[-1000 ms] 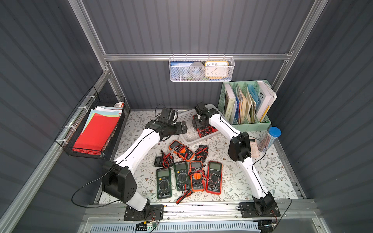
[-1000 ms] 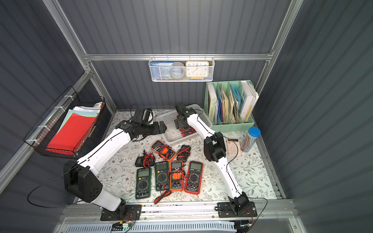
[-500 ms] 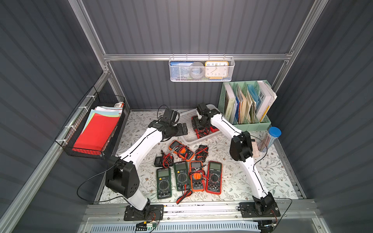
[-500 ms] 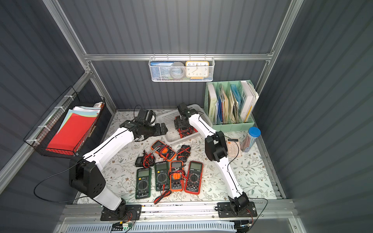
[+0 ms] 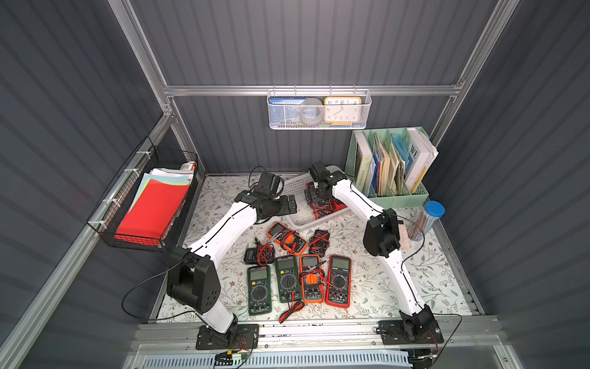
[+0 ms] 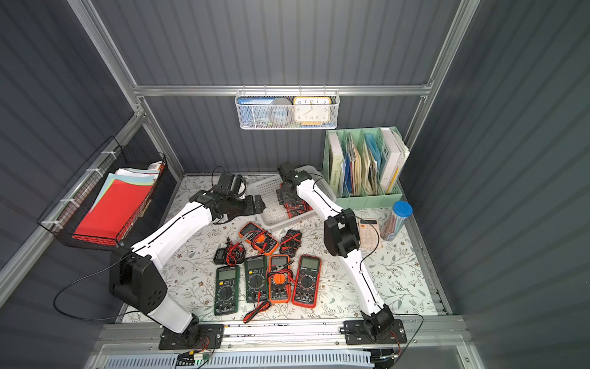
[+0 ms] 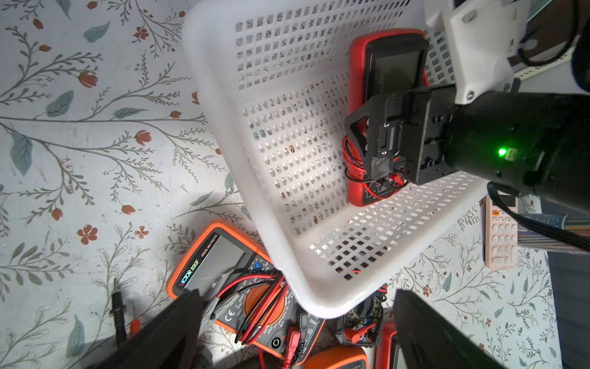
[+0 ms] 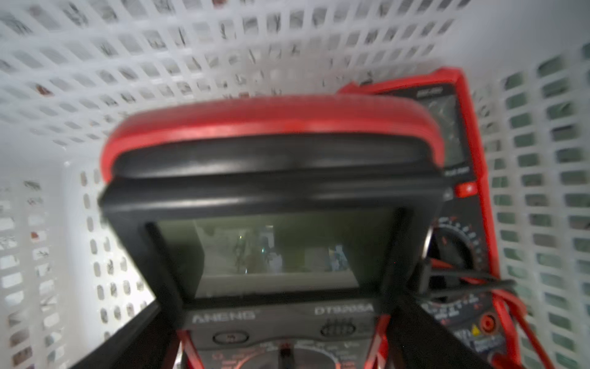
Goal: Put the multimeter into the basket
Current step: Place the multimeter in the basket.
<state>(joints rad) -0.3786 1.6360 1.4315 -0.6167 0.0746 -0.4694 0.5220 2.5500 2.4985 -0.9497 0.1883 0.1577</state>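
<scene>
A white perforated basket (image 5: 300, 187) sits on the floral tabletop (image 5: 431, 274), close to its back edge and a little right of centre. The right hand (image 7: 373, 143) reaches down inside it, with its fingers spread wide to either side of a red multimeter (image 8: 271, 255) lying in the basket's right part (its dark screen fills the right wrist view, blurred). Whether the fingers touch its sides cannot be told. A second red multimeter (image 8: 453, 134) lies beside it, nearer the basket wall. The left hand (image 5: 287, 204) hovers just beside the basket's left wall, fingers wide apart and holding nothing. An orange multimeter (image 7: 210, 265) lies on the tabletop at the basket's front left corner. A row of four multimeters (image 5: 285, 282) lies near the front edge, with loose red and black leads (image 5: 290, 311).
</scene>
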